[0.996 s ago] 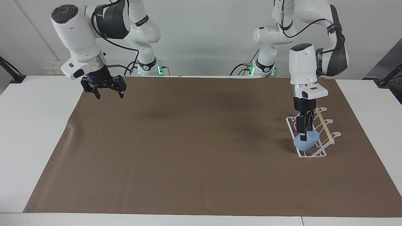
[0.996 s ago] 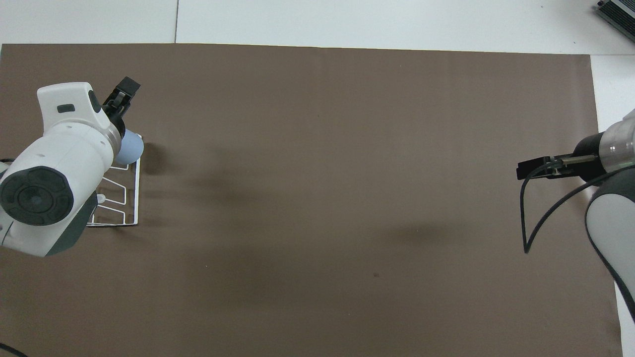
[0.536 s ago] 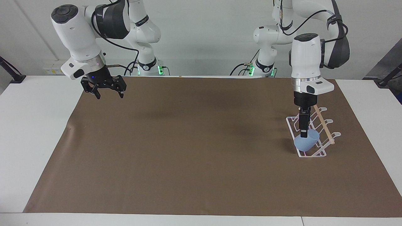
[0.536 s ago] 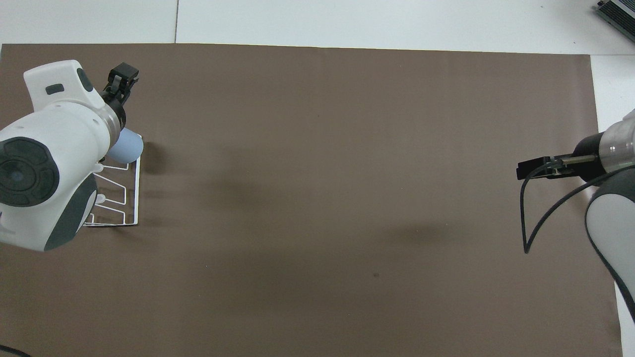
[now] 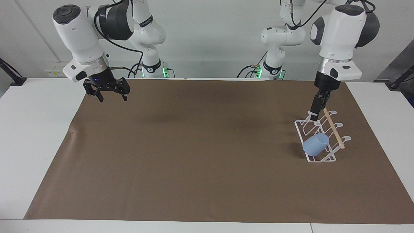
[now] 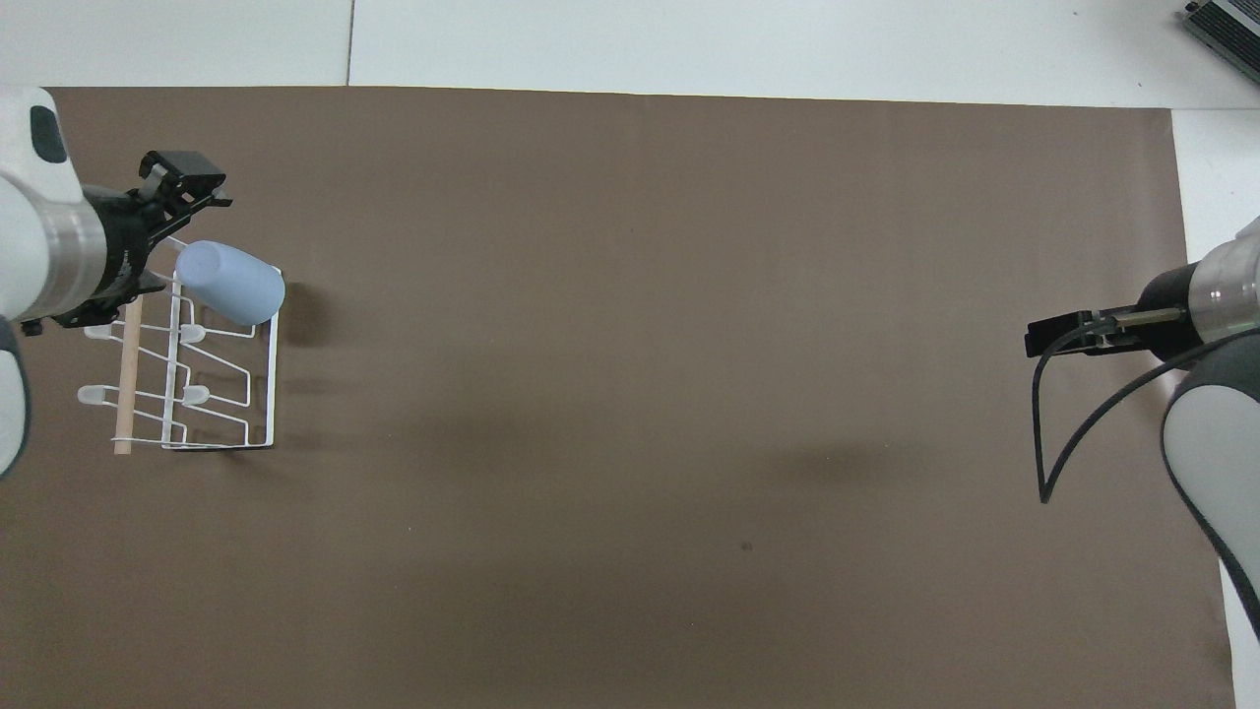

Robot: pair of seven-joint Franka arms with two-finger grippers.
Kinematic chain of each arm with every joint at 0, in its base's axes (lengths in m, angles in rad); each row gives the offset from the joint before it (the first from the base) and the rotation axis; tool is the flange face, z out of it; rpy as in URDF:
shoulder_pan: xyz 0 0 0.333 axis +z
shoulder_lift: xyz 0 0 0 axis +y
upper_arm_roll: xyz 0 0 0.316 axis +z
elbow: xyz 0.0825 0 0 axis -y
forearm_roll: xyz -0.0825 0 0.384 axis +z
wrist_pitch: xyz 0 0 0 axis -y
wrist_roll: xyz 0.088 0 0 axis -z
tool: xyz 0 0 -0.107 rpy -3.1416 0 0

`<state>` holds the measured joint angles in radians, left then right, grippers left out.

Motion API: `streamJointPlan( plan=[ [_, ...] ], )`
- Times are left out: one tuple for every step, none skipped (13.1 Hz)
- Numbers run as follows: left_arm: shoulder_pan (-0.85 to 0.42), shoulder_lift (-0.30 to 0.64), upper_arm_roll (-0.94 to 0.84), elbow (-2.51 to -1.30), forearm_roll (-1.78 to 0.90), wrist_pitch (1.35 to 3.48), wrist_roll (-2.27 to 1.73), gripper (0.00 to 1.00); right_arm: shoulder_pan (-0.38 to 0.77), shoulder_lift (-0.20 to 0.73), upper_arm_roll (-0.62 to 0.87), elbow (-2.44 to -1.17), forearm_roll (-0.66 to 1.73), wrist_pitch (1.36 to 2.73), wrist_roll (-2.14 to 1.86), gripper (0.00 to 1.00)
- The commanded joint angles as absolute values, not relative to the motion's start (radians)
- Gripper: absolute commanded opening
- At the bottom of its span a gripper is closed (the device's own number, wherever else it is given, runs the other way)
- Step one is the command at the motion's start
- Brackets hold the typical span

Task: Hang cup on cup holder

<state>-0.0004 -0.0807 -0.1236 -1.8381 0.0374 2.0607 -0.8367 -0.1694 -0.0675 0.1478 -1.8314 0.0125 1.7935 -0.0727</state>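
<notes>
The light-blue cup [image 5: 315, 145] [image 6: 234, 286] sits tilted on a prong of the white wire cup holder [image 5: 333, 157] [image 6: 268, 394], at the rack's end farther from the robots, toward the left arm's end of the table. A wooden dowel [image 5: 334, 131] [image 6: 125, 374] runs along the rack's top. My left gripper [image 5: 313, 117] [image 6: 184, 169] is up in the air over the rack, apart from the cup, open and empty. My right gripper [image 5: 111, 96] [image 6: 1032, 340] waits open and empty above the mat at the right arm's end.
A brown mat [image 5: 194, 155] [image 6: 640, 345] covers most of the white table [image 5: 35, 129]. The rack stands near the mat's edge at the left arm's end. Nothing else lies on the mat.
My left gripper has risen up off the cup toward the robots. The cup stays on the rack. The right arm has not moved.
</notes>
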Motion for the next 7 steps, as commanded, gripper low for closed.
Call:
streamJointPlan(
  plan=[
    [0.07, -0.083, -0.127, -1.822, -0.034, 1.971, -0.52, 1.0, -0.175, -0.072, 0.155, -1.833, 0.002, 1.799, -0.064, 1.0],
    [0.081, -0.092, -0.124, -1.827, -0.034, 1.95, -0.395, 1.0, -0.175, -0.072, 0.155, -1.833, 0.002, 1.799, -0.064, 1.0],
    [0.083, -0.1, -0.123, -1.835, -0.034, 1.916, -0.289, 1.0, -0.175, -0.072, 0.155, -1.833, 0.002, 1.799, -0.064, 1.0],
    [0.087, -0.107, -0.118, -1.838, -0.043, 1.886, -0.199, 1.0, -0.175, -0.072, 0.155, -1.833, 0.002, 1.799, -0.064, 1.0],
    [0.101, -0.109, -0.118, -1.836, -0.052, 1.844, -0.092, 1.0, -0.175, -0.072, 0.155, -1.833, 0.002, 1.799, -0.064, 1.0],
    [0.103, -0.112, -0.118, -1.827, -0.052, 1.785, 0.016, 1.0, -0.175, -0.072, 0.155, -1.833, 0.002, 1.799, -0.064, 1.0],
    [0.103, -0.112, -0.118, -1.818, -0.049, 1.731, 0.096, 1.0, -0.175, -0.072, 0.155, -1.833, 0.002, 1.799, -0.064, 1.0]
  ],
)
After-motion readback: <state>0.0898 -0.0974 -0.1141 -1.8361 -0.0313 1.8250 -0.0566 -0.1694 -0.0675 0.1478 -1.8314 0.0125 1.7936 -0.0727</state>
